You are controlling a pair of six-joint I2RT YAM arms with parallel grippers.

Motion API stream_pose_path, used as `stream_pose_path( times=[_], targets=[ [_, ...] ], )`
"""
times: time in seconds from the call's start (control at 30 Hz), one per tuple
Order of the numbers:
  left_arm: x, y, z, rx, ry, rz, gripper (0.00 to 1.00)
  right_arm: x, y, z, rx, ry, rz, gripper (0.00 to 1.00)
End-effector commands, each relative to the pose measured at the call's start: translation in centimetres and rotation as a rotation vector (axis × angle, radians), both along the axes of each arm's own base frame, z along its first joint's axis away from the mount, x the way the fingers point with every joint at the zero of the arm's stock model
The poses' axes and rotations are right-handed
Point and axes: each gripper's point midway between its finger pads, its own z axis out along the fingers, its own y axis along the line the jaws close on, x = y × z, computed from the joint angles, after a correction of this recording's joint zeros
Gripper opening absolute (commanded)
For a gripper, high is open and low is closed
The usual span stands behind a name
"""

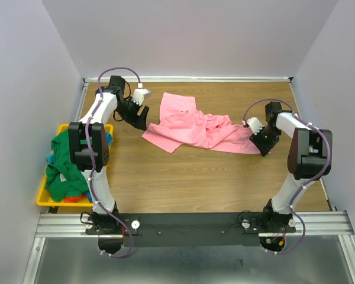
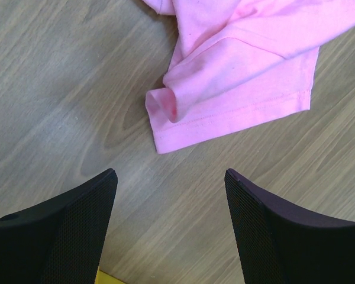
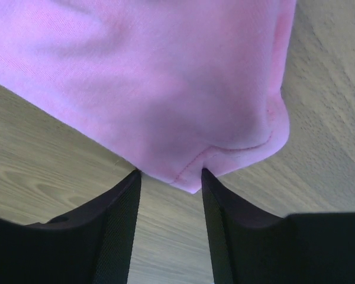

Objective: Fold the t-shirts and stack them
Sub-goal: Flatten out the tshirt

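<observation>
Across the back half of the wooden table (image 1: pixel 183 183) the pink t-shirt (image 1: pixel 195 131) sprawls crumpled, its long axis running left to right between the arms. Right gripper (image 3: pixel 168 174) is closest in, jaws partly apart and straddling the shirt's right-hand hem corner, bare wood just beyond it. Left gripper (image 2: pixel 170 174) hangs wide open and empty, a hemmed corner just ahead of it. Green t-shirt (image 1: pixel 62 165) sits in the yellow bin (image 1: pixel 40 198), far left.

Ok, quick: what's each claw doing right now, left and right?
Left claw: open, holding nothing.
Right claw: pink t-shirt corner between its fingers, with a gap left; whether it grips cannot be told.
</observation>
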Motion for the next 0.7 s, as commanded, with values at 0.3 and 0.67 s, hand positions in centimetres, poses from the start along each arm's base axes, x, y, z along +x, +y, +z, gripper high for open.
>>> stream_pose_path(
  times=[0.3, 0.67],
  targets=[
    [-3.0, 0.1, 2.0, 0.025, -0.120, -0.231, 0.77, -1.3, 0.3, -3.6, 0.008, 0.080, 0.008, 0.01],
    [-1.0, 1.1, -2.8, 0.176, -0.138, -0.155, 0.69, -1.3, 0.4, -1.9, 0.009, 0.040, -0.039, 0.00]
  ],
)
